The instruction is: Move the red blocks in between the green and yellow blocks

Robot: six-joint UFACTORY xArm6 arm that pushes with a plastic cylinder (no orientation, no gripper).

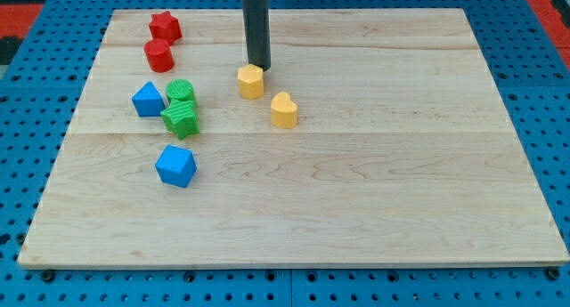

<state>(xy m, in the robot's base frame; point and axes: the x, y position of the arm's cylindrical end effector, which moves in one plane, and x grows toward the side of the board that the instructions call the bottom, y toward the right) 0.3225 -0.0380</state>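
Note:
A red star block point(165, 26) and a red cylinder block point(159, 55) lie at the view's top left of the wooden board point(374, 182). Below them sit a green cylinder block point(180, 92) and a green star-like block point(182, 118), touching each other. A yellow hexagon block point(251, 81) and a yellow heart-like block point(283, 110) lie near the middle top. My tip point(258, 68) stands just above the yellow hexagon block, touching or nearly touching its upper right edge, well to the right of the red blocks.
A blue block point(148, 100) sits left of the green blocks, and another blue block point(175, 165) lies below them. A blue pegboard surface point(543, 93) surrounds the board.

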